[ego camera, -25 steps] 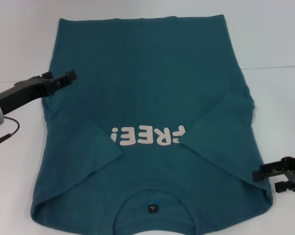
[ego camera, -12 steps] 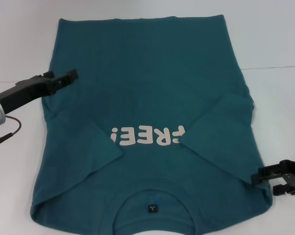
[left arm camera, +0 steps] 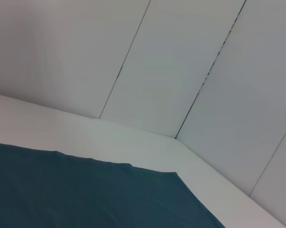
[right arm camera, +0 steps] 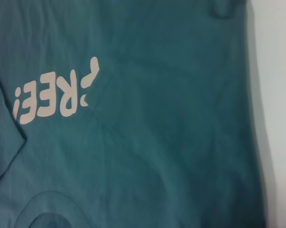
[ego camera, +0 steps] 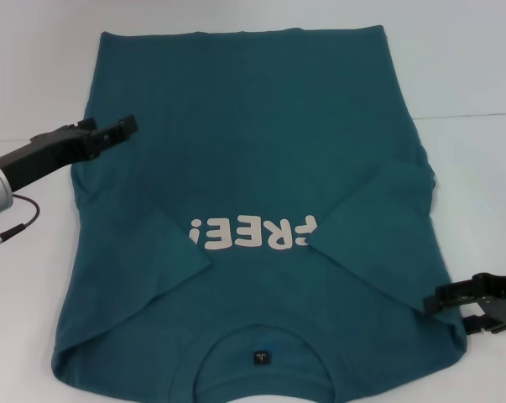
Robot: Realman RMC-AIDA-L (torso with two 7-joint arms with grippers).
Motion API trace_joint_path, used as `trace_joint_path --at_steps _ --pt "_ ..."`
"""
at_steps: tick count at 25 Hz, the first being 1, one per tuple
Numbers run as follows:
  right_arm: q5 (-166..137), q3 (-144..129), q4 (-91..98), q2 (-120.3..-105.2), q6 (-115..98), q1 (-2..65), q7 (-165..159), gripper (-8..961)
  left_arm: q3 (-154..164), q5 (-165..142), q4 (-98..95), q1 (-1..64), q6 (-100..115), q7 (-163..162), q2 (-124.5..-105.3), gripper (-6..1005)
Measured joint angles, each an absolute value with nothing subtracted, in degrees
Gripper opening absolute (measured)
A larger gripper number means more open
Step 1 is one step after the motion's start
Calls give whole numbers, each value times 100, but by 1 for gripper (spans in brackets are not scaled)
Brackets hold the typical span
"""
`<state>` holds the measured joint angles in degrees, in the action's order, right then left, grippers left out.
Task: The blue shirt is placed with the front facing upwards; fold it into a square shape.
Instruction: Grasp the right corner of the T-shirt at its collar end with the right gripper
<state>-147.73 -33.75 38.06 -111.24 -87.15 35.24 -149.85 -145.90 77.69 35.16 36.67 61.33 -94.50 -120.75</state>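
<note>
The blue shirt [ego camera: 261,151] lies flat on the white table, front up, with its collar toward me and both sleeves folded inward over the chest. White "FREE!" lettering [ego camera: 254,232] crosses its middle, and a small dark neck label [ego camera: 260,358] sits at the collar. My left gripper [ego camera: 110,134] hovers at the shirt's left edge, about halfway up. By the shirt's lower right edge, near the shoulder, my right gripper [ego camera: 458,309] is open and holds nothing. The right wrist view shows the shirt [right arm camera: 157,118] and its lettering [right arm camera: 52,97]. The left wrist view shows the shirt's far hem corner [left arm camera: 86,194].
The white table [ego camera: 471,67] extends around the shirt on the left, right and far sides. A grey panelled wall [left arm camera: 180,71] stands behind the table's far edge. A cable [ego camera: 18,225] hangs from my left arm.
My left gripper has shifted slightly right over the shirt's left edge. My right gripper has moved a little left and down, closer to the shirt's lower right edge.
</note>
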Motion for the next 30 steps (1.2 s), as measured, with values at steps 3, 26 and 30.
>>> trace_joint_path --at_steps 3,26,30 --pt "-14773 -3366 3771 -11131 -8716 3554 -14985 917 -14590 7769 3516 3667 6133 -9453 -12076 875" --pt "-14076 -3364 3837 -11102 -8754 3638 -14957 916 -14599 7769 3516 3645 6114 -9465 -12076 876" --pt "-14073 -3381 3839 -11136 -8744 3672 -14952 916 -14599 7769 3516 3658 6111 -9456 -12076 876"
